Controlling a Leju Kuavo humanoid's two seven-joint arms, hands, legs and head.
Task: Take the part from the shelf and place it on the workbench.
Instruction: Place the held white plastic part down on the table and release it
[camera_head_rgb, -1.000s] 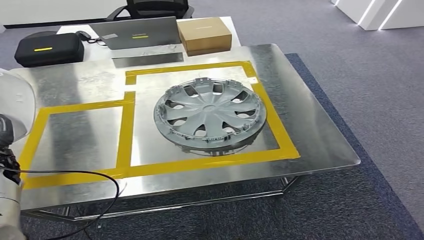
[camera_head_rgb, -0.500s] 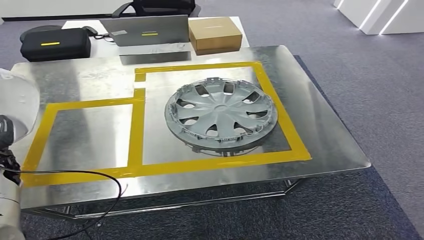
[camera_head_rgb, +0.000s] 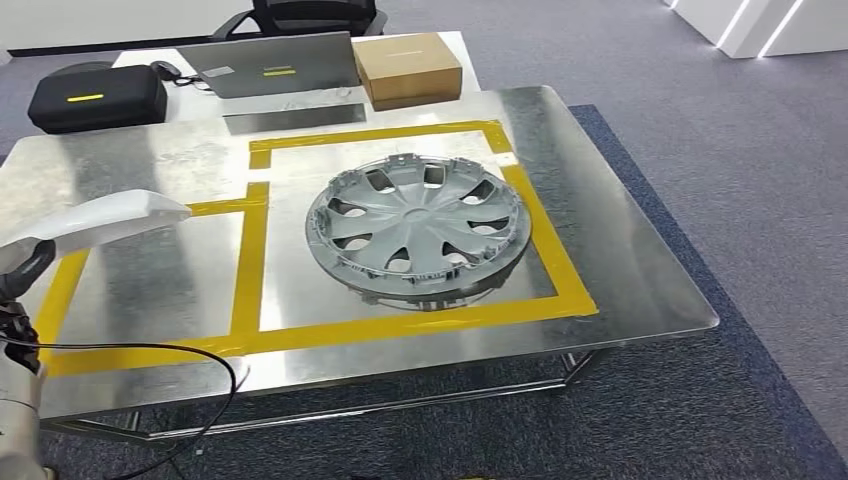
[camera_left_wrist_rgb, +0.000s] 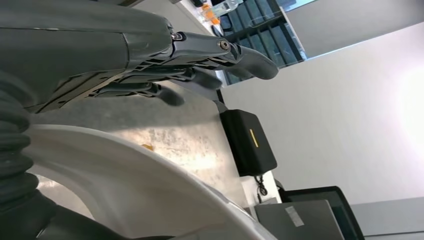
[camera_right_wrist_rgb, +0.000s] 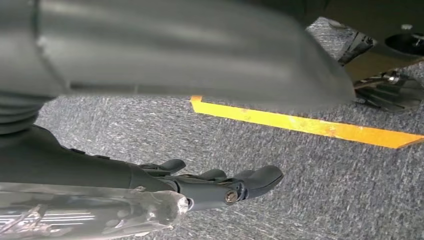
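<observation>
A white curved part (camera_head_rgb: 110, 218) reaches in from the left over the left end of the steel workbench (camera_head_rgb: 620, 250), above the smaller yellow-taped rectangle (camera_head_rgb: 150, 290). My left hand (camera_left_wrist_rgb: 150, 65) holds the white part (camera_left_wrist_rgb: 140, 185); its dark fingers lie straight along the upper side, and the grip underneath is mostly hidden. A grey wheel cover (camera_head_rgb: 417, 228) lies flat inside the larger yellow-taped square. My right hand (camera_right_wrist_rgb: 200, 185) hangs over grey carpet with its fingers apart and nothing in them.
Behind the workbench a white desk carries a black case (camera_head_rgb: 97, 98), a laptop (camera_head_rgb: 270, 66) and a cardboard box (camera_head_rgb: 408, 68). A black cable (camera_head_rgb: 150, 350) loops over the bench's front left edge. Yellow floor tape (camera_right_wrist_rgb: 300, 125) crosses the carpet below my right hand.
The white part has swung from a bulge at the left edge to lie flatter and reach out over the bench. The camera swayed left and back; the wheel cover has not moved.
</observation>
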